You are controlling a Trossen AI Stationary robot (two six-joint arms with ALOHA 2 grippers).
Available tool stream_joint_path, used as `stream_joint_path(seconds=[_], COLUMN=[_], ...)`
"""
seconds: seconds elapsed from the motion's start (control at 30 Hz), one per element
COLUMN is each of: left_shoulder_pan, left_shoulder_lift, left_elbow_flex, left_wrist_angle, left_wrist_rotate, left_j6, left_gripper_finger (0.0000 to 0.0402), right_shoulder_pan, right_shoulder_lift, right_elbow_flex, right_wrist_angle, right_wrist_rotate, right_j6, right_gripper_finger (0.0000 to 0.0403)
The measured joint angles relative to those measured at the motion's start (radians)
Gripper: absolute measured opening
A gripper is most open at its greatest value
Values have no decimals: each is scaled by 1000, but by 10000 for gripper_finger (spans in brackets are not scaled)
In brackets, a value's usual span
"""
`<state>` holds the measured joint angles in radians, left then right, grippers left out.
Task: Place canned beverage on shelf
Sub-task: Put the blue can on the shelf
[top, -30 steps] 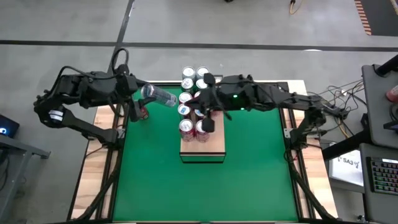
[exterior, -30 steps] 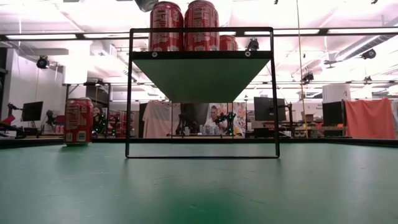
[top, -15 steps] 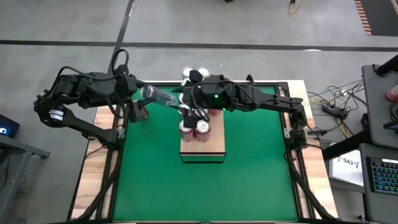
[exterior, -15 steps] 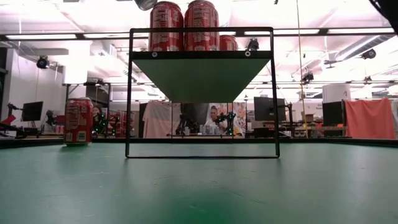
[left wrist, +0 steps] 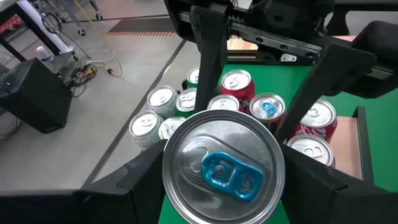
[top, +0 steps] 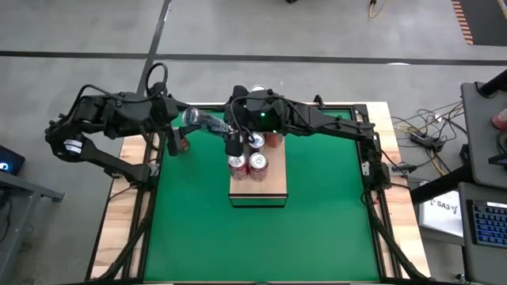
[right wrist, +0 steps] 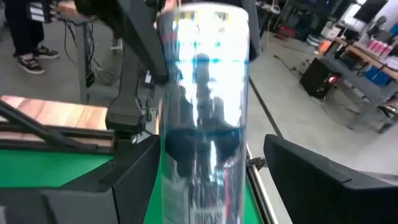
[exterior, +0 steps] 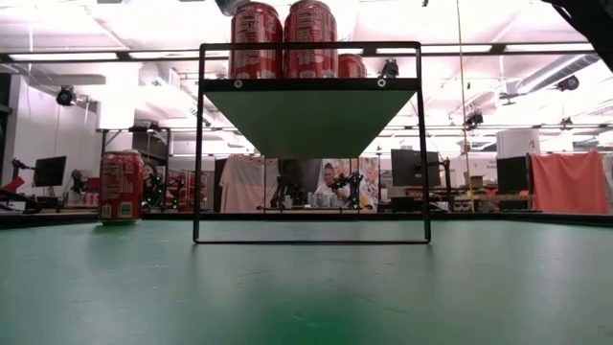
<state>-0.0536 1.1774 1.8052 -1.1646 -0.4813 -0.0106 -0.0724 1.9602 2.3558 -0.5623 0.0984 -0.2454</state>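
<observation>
High view: green-topped desk (top: 317, 229) with a pale wooden rim. The shelf, a long rectangular board of pale reddish wood on a low dark frame (top: 257, 190), stands at mid-desk; red, green and silver cans with silver tops (top: 248, 164) fill its far part, its near part is bare. The left gripper (top: 184, 119) is clenched around a shiny silver beverage can (top: 207, 123), held tilted above the desk's far left area, beside the shelf. The right gripper (top: 232, 147) hangs over the far cans, next to the silver can's outer end. One red can (top: 182, 145) stands on the desk by the left arm.

Low view: shelf frame (exterior: 310, 144) seen from beneath, red cans (exterior: 284, 38) on top; the lone red can (exterior: 122, 187) stands apart on the desk surface, left of the frame.

Left wrist view: the silver can's lid with blue tab (left wrist: 224, 168) sits between the left gripper's fingers (left wrist: 134, 180); the clustered can tops (left wrist: 249, 106) lie beyond, with the right arm above them.

Right wrist view: the silver can (right wrist: 202, 118) stands between the right gripper's fingers (right wrist: 317, 180), which are spread, clear gaps on both sides.
</observation>
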Motion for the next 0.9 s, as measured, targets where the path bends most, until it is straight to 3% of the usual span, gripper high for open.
stream_joint_path(seconds=[0.73,0.9], left_shoulder_pan=[0,0], left_shoulder_lift=[11,10], left_elbow_flex=[-1,-1], left_wrist_angle=[50,56], left_wrist_rotate=[0,1], left_j6=[24,25], left_gripper_finger=[242,242], right_shoulder_pan=[-6,-9], right_shoulder_lift=[41,39], right_elbow_flex=[-2,-2], right_wrist_angle=[84,96], right_wrist_rotate=[-44,-45], right_j6=[-41,-24], right_gripper_finger=[277,235])
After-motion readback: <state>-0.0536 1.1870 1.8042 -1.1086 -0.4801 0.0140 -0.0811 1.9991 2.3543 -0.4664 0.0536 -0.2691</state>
